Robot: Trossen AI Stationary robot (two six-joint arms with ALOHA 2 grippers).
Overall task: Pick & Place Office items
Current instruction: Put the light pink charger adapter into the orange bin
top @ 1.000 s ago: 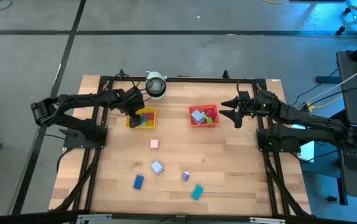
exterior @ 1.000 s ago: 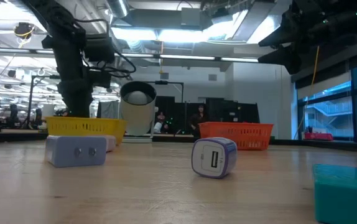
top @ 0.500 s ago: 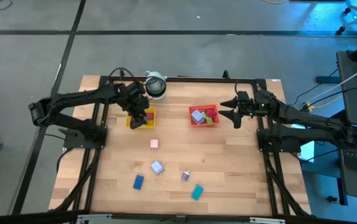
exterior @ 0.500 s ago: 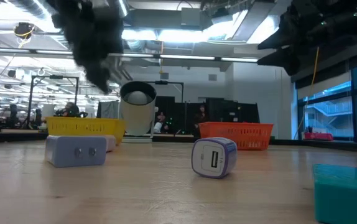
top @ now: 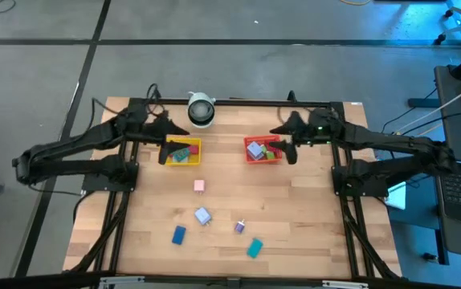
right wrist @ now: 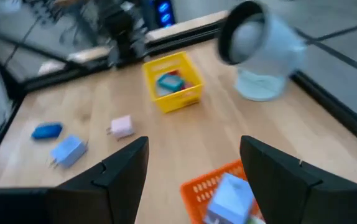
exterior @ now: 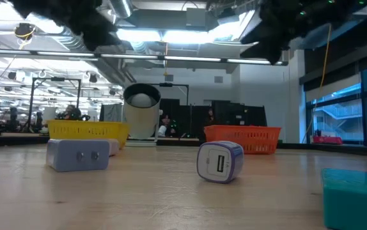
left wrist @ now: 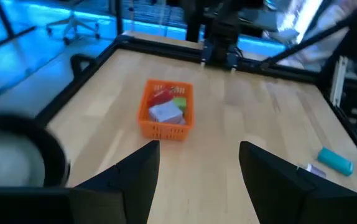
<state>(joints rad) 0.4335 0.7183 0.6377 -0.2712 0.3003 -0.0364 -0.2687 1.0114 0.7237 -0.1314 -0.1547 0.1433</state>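
Loose office items [top: 202, 215] lie on the wooden bench [top: 295, 217], others inside the yellow tray [top: 183, 152] and red tray [top: 263, 150]. Left gripper [top: 164, 128] hovers beside the yellow tray, right gripper [top: 283, 135] over the red tray; both jaws parted, empty.

A white desk lamp [top: 201, 110] stands at the far edge of the wooden table [top: 295, 217]. Nearby sit a yellow tray [top: 182, 152] and a red tray [top: 263, 150], well apart.
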